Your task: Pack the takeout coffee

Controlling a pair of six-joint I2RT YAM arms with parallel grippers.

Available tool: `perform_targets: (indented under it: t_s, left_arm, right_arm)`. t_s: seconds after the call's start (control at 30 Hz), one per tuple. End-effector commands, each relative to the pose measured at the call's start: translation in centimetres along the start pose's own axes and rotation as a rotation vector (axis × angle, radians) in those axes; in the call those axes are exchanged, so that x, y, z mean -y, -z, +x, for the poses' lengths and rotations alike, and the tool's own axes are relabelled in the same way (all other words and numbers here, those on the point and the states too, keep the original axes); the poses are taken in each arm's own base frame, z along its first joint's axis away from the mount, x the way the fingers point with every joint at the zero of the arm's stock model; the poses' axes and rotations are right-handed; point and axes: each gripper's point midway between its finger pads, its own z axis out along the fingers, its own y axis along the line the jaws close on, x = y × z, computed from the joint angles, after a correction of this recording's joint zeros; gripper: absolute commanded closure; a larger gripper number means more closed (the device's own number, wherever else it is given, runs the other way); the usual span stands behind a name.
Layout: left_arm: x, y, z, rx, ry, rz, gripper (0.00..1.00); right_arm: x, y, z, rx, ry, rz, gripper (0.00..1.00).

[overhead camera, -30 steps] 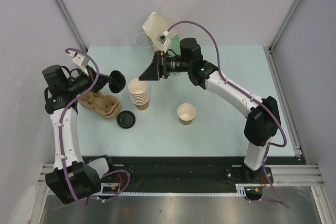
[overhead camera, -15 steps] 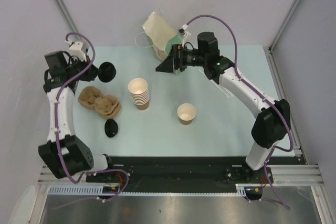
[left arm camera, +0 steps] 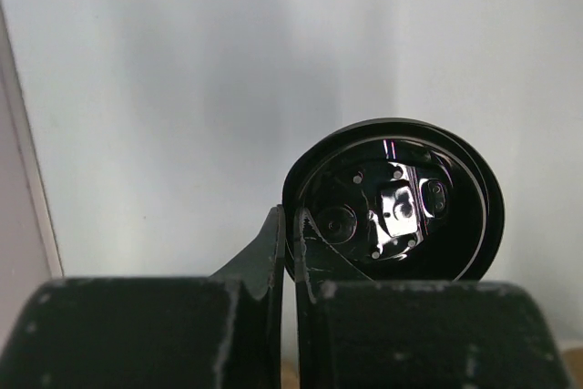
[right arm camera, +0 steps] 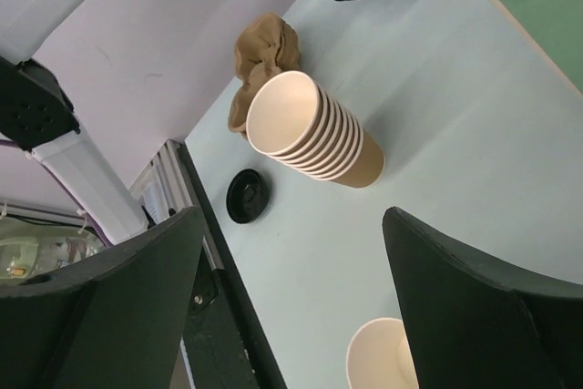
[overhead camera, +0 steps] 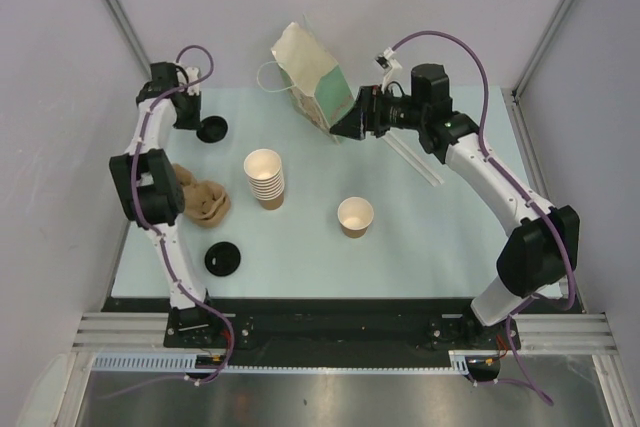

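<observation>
found left tool [left arm camera: 290,225] clamped on round black plastic lid [left arm camera: 401,202], likely to cap single brown paper cup [overhead camera: 355,215]; right tool [right arm camera: 293,220] apart.

The left arm [overhead camera: 148,137] reaches far back. The left gripper [left arm camera: 287,225] pinches the rim of a black lid [left arm camera: 401,202]. The right arm [overhead camera: 485,169] stretches back too, and the right gripper [right arm camera: 293,223] is spread wide, holding nothing.
</observation>
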Motion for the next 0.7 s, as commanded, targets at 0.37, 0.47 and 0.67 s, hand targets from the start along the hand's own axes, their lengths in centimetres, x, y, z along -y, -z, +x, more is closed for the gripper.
perform_targets:
  t_s: [0.37, 0.47, 0.67]
  left_arm:
    - [-0.8, -5.6, 2.2, -0.099, -0.031, -0.084, 0.88]
    - [-0.4, -5.6, 2.2, -0.098, -0.038, -0.052, 0.66]
    - [2.3, 2.1, -2.1, 0.044, -0.023, 0.134, 0.36]
  right_arm:
    - [-0.4, 1.4, -0.5, 0.02, 0.046, 0.017, 0.14]
    - [-0.3, 1.5, -0.7, 0.023, 0.052, 0.02, 0.13]
    - [0.3, 3.4, -2.0, 0.047, 0.131, 0.076, 0.06]
